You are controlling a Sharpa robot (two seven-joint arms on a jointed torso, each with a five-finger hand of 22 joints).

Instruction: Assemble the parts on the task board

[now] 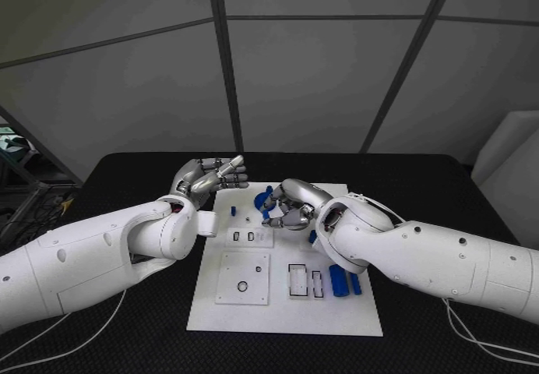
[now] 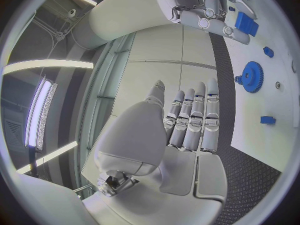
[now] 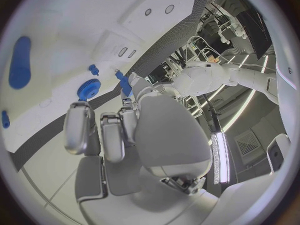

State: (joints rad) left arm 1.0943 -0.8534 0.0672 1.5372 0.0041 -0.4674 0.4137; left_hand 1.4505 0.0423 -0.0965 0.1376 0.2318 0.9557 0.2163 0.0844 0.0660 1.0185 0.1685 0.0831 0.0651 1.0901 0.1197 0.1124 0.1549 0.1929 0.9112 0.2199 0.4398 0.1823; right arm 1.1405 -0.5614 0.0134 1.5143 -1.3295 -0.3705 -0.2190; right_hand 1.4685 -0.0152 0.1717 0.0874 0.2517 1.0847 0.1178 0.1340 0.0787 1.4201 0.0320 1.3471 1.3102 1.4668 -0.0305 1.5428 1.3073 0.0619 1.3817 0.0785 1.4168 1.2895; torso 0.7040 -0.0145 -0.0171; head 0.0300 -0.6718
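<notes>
The white task board [image 1: 287, 308] lies in the centre of the frame. The left hand [image 1: 208, 178], at its upper left corner, holds nothing, its fingers straight. The right hand [image 1: 290, 206] is over the board's upper part, fingers curled; I cannot tell if it holds something. A blue gear [image 2: 252, 77] lies on the board.

Right hand [image 1: 290, 207] blocks board's [image 1: 337, 312] far half; near half free.

Robotics lab or test cell: black tabletop [image 1: 135, 167] boxed in by grey panel walls [image 1: 315, 70] with dark seams, long strip ceiling lights [image 2: 39, 115], equipment racks and cabling [image 3: 215, 27] behind the rig.
</notes>
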